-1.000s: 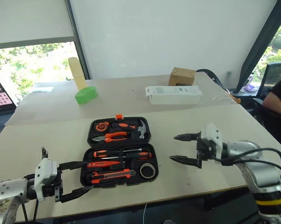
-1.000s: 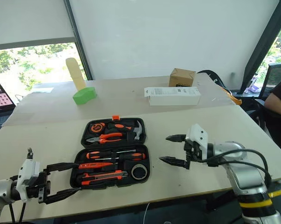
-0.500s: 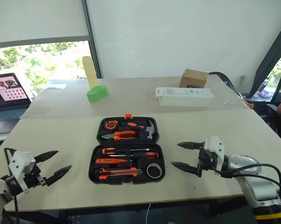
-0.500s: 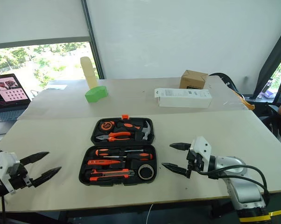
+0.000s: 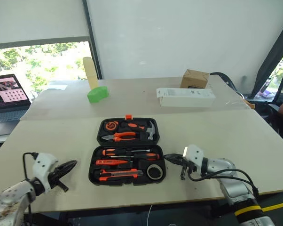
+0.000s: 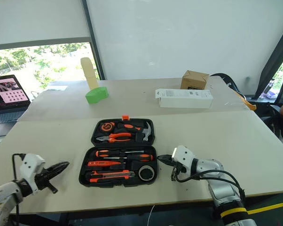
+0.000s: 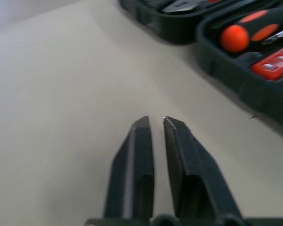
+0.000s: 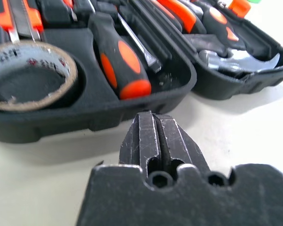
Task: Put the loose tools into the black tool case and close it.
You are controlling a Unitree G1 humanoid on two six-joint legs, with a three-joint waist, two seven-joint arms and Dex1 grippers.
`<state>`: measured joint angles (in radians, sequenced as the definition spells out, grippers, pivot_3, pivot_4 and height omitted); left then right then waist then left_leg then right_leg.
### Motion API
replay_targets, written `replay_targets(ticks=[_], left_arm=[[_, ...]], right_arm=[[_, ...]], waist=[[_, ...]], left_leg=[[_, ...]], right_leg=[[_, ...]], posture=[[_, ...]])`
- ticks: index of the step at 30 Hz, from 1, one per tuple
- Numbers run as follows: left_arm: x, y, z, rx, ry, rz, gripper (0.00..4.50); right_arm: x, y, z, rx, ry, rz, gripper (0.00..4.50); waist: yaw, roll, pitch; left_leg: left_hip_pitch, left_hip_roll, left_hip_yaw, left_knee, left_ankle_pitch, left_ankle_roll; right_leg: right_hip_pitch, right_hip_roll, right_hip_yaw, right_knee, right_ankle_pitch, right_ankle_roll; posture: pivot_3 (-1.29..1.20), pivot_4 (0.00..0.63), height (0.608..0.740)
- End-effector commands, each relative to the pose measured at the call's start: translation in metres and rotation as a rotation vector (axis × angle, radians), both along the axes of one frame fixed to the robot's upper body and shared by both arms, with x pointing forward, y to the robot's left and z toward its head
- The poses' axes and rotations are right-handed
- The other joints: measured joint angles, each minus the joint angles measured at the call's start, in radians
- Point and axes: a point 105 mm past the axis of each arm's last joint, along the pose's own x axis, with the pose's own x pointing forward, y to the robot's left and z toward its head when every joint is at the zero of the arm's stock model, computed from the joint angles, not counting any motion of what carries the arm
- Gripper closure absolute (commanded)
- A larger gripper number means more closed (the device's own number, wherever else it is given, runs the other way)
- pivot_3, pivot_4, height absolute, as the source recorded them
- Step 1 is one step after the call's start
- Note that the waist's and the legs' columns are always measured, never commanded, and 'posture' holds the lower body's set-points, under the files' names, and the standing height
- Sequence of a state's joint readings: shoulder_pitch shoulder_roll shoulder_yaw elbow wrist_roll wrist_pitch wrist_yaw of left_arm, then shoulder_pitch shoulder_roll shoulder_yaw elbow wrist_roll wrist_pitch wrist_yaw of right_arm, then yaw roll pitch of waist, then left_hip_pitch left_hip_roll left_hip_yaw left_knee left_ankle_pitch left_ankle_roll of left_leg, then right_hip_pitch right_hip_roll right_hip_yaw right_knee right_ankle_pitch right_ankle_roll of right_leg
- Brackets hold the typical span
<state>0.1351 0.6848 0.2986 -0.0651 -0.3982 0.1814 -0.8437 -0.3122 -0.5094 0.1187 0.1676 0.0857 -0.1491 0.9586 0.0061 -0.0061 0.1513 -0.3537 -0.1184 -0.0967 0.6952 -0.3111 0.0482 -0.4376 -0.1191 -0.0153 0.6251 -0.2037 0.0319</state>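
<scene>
Presently lying open on the tabletop (image 5: 61,127): black tool case (image 5: 127,151), screwdrivers (image 5: 128,154), utility knife (image 5: 118,174) and tape roll (image 5: 154,172) slotted inside. Right claw (image 5: 169,157) closed, just beside case's right edge. Left claw (image 5: 71,165) closed, empty, near its left side.

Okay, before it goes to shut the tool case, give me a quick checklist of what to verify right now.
1. Tools seated in the black tool case: both screwdrivers, utility knife and tape roll lie in the near half: ok.
2. Slim orange tool in its slot: ok.
3. Nothing loose on the table around the case: ok.
4. Left end effector shut, holding nothing, apart from the case: ok.
5. Right end effector shut, holding nothing, at the case's right edge: ok.
6. Lid closed: not ok, the case lies fully open and flat.
</scene>
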Motion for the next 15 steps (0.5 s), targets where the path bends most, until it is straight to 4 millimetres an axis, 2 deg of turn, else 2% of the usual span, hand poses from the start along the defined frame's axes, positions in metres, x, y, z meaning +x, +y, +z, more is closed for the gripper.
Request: replay_targets(ticks=[1, 8, 11, 15], left_arm=[[-0.003, -0.027, 0.005, -0.012, 0.005, -0.097, 4.45], [-0.01, -0.048, 0.0, -0.012, 0.046, -0.173, 4.45], [-0.014, -0.05, -0.001, -0.009, 0.047, -0.18, 4.45], [-0.018, -0.042, -0.001, 0.0, 0.052, -0.154, 4.45]], right_arm=[[-0.002, 0.007, 0.017, 0.001, -0.031, 0.039, 4.5], [-0.018, 0.016, 0.023, -0.024, -0.008, 0.105, 4.5], [-0.025, 0.02, 0.024, -0.032, 0.011, 0.135, 4.5], [-0.03, 0.02, 0.022, -0.032, 0.041, 0.131, 4.5]], waist=[[-0.002, 0.0, 0.0], [0.003, 0.0, 0.0], [0.005, 0.0, 0.0], [0.005, 0.0, 0.0]], left_leg=[[0.0, 0.0, 0.0, 0.0, 0.0, 0.0], [0.0, 0.0, 0.0, 0.0, 0.0, 0.0], [0.0, 0.0, 0.0, 0.0, 0.0, 0.0], [0.0, 0.001, 0.0, 0.0, -0.001, -0.001]], right_leg=[[0.0, 0.001, 0.002, 0.0, 0.0, 0.0], [-0.001, 0.003, 0.003, -0.001, 0.0, 0.0], [-0.001, 0.003, 0.004, -0.001, 0.0, 0.0], [-0.001, 0.003, 0.004, -0.001, 0.0, 0.0]], posture=[[0.0, 0.15, 0.74], [0.0, 0.15, 0.74], [0.0, 0.15, 0.74], [0.0, 0.15, 0.74]])
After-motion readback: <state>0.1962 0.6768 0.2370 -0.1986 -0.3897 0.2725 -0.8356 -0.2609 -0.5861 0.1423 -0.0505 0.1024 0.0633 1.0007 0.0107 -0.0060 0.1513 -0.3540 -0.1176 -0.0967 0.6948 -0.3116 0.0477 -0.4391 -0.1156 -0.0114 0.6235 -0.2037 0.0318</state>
